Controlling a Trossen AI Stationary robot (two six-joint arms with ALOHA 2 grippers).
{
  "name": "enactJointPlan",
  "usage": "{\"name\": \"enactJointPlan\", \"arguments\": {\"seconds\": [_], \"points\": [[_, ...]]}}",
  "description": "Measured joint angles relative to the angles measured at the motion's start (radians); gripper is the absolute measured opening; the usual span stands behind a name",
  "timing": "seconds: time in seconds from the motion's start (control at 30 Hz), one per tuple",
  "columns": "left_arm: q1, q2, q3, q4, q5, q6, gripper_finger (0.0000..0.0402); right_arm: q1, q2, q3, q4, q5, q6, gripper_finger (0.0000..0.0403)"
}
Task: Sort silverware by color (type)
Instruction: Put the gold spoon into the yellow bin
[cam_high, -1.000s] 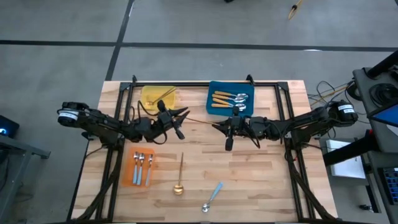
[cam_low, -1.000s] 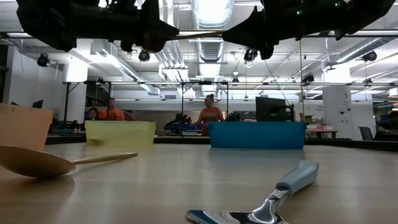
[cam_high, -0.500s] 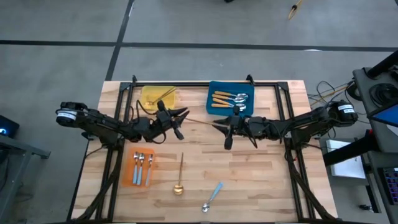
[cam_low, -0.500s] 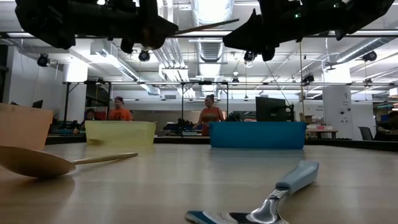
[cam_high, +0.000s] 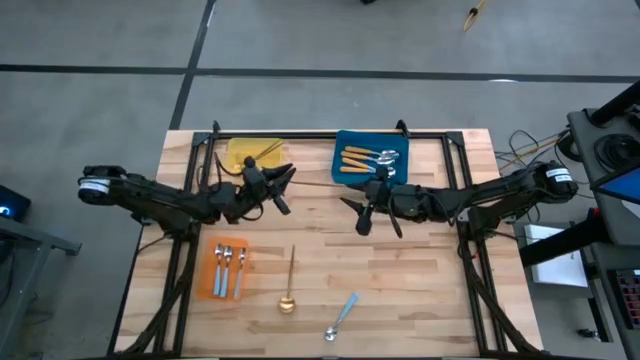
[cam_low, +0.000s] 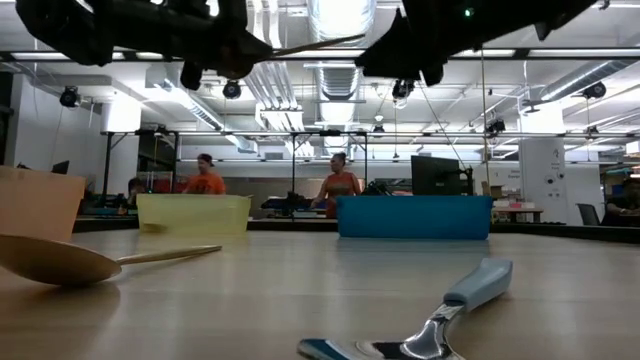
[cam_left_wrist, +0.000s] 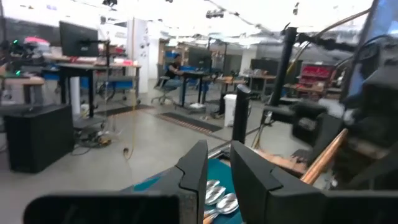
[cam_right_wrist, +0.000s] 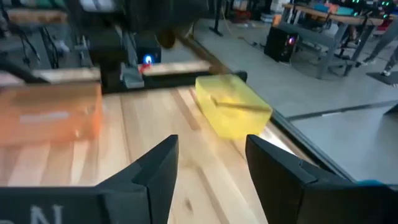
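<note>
A gold spoon (cam_high: 320, 185) hangs in mid-air above the table's middle, with my left gripper (cam_high: 286, 180) shut on it. Its thin handle (cam_low: 320, 43) reaches toward my right gripper (cam_high: 352, 205), which stands open just beyond the handle's free end, touching nothing. In the right wrist view my right gripper (cam_right_wrist: 211, 155) shows a wide gap. On the table lie another gold spoon (cam_high: 289, 282) and a blue-handled spoon (cam_high: 342, 315). My left gripper holds the gold spoon near its bowl end, with the fingers about level and pointing toward the table's right. The handle (cam_left_wrist: 323, 155) comes out from behind one finger (cam_left_wrist: 252, 177), which hides the place of contact. The spoon is lifted clear, its free end slightly raised.
A yellow tray (cam_high: 240, 160) holding a gold spoon stands at the far left. A blue tray (cam_high: 397, 170) with orange-handled spoons stands at the far middle. An orange tray (cam_high: 214, 290) with blue-handled spoons sits near left. A black frame borders the table.
My right gripper has let go of the gold spoon's handle, which earlier bridged both grippers. My left gripper has drawn the spoon a little toward the table's left and far edge and rolled. The handle's free end now stands clear of the right gripper and tips up.
</note>
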Motion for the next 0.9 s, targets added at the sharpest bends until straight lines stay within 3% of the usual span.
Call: {"name": "enactJointPlan", "arguments": {"seconds": [0.13, 0.3, 0.53, 0.7, 0.9], "points": [[0.03, -0.079, -0.003, -0.108, 0.0, -0.029, 0.0044, -0.008, 0.001, 0.038, 0.005, -0.002, 0.001, 0.018], [0.04, -0.149, -0.006, -0.114, 0.01, -0.033, 0.0044, -0.056, 0.003, 0.042, 0.066, -0.023, 0.076, 0.018], [0.04, -0.134, -0.004, -0.053, 0.0, -0.054, 0.0044, -0.111, 0.108, 0.041, 0.37, -0.213, 0.258, 0.018], [0.04, -0.084, -0.004, -0.008, -0.034, -0.11, 0.0044, -0.115, 0.179, 0.041, 0.565, -0.163, 0.3, 0.018], [0.04, -0.037, 0.001, 0.017, -0.053, -0.186, 0.0044, -0.136, 0.194, 0.041, 0.593, -0.101, 0.328, 0.018]]}}
